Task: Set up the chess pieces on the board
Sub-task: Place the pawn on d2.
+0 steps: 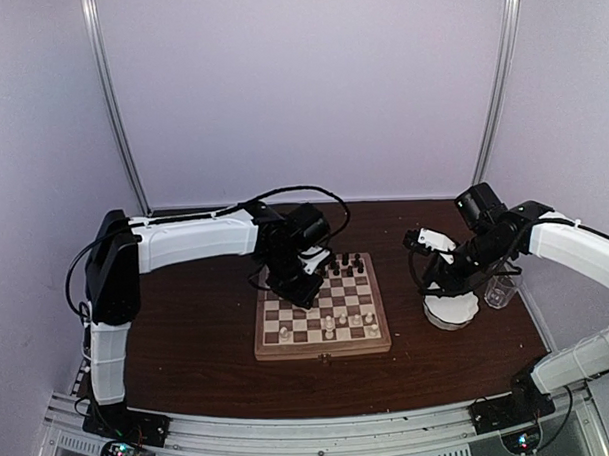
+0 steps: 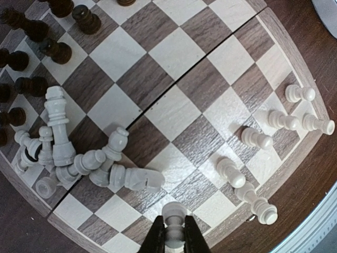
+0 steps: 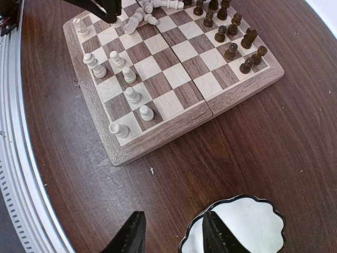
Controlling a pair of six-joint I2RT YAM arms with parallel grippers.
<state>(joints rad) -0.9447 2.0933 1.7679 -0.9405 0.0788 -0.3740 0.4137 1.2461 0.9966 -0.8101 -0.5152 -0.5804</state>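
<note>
The board lies at the table's middle. Dark chess pieces stand along its far rows. Several white pieces lie in a heap near the middle of the board's left side, and white pawns stand on squares along the near side. My left gripper is shut on a white pawn, held upright just over a square near the board's border. My right gripper hangs open and holds nothing, off the board's right side, with one finger above the rim of a white bowl.
The white scalloped bowl sits right of the board, with a clear plastic cup beside it. A metal rail runs along the table's near edge. Dark wood table surrounds the board.
</note>
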